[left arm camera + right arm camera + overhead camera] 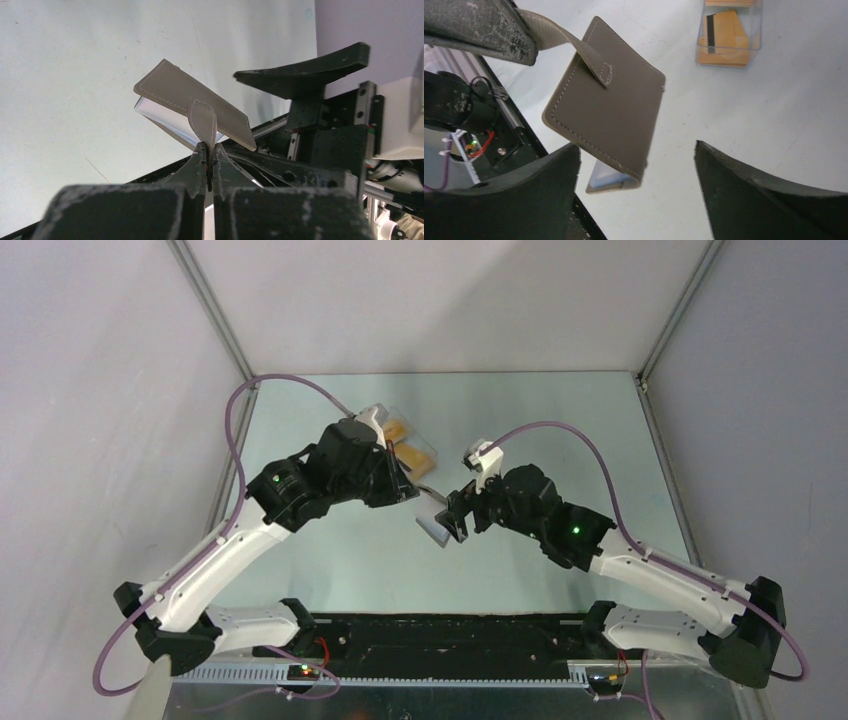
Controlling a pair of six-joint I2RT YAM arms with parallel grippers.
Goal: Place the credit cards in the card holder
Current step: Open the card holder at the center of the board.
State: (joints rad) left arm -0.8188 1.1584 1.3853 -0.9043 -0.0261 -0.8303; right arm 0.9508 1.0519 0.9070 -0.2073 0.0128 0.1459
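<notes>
The card holder [437,521] is a grey-taupe wallet hanging in the air above mid-table, its flaps slightly apart at the lower edge. My left gripper [210,150] is shut on the holder's strap [202,120], and the holder [200,97] dangles from it. My right gripper [636,146] stands open just beside the holder [609,115], with the lower corner between its fingers and touching neither. The orange-gold credit cards [724,37] lie in a clear box farther back, one showing a dark stripe.
The clear plastic box [412,443] stands on the table behind my left wrist. Metal frame posts [215,310] rise at the back corners. A black rail [450,640] runs along the near edge between the arm bases.
</notes>
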